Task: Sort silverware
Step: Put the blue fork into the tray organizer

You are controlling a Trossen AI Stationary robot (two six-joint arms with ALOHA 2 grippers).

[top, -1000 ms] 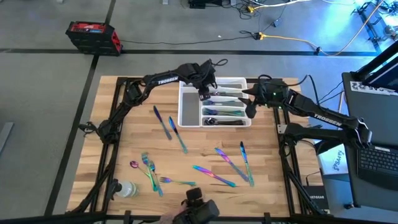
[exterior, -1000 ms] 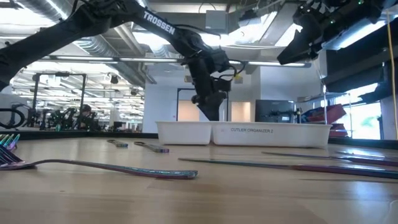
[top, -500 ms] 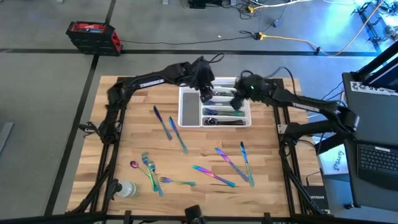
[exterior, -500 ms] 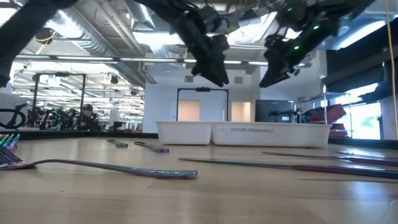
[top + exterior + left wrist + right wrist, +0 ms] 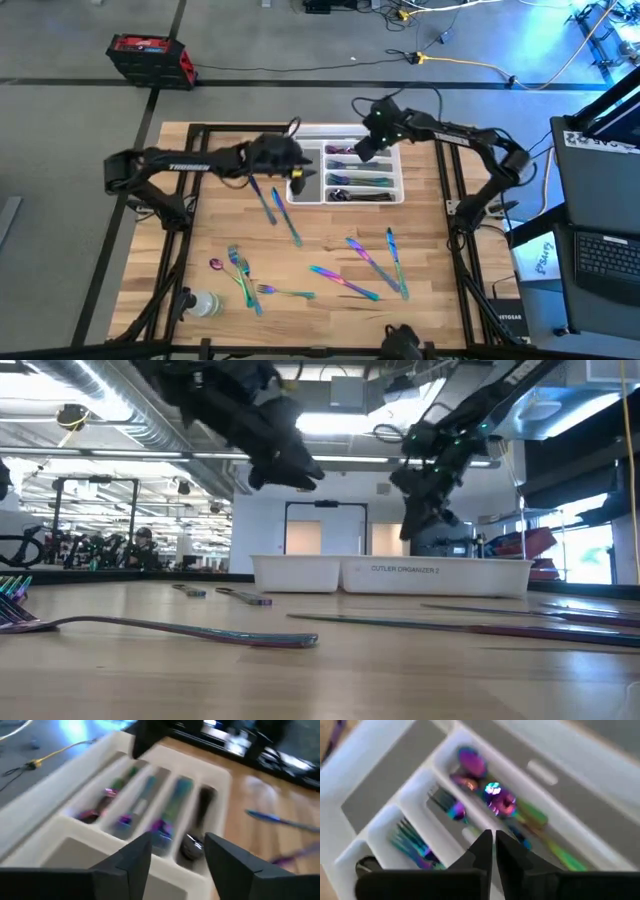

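Iridescent silverware lies loose on the wooden table: two knives (image 5: 275,208) left of centre, forks and a spoon (image 5: 240,272) near the front left, and several pieces (image 5: 368,268) at the front right. More silverware (image 5: 360,180) lies in the compartments of the white tray (image 5: 345,203). My left gripper (image 5: 298,175) hangs open at the tray's left end, with nothing between its fingers (image 5: 135,855). Shut and holding nothing, my right gripper (image 5: 362,150) hovers over the tray's far compartments, above spoons (image 5: 485,790) and forks (image 5: 415,847).
A clear plastic bottle (image 5: 200,303) lies at the table's front left corner. The tray (image 5: 390,573) stands at the far middle of the table. Bare wood shows between the two groups of loose silverware. A laptop (image 5: 605,255) sits off the table's right side.
My left gripper has drawn back from over the tray toward the table's left edge and tipped closer to level. My right gripper has swung from the tray's right end toward the left, over the tray's far compartments, and sunk lower.
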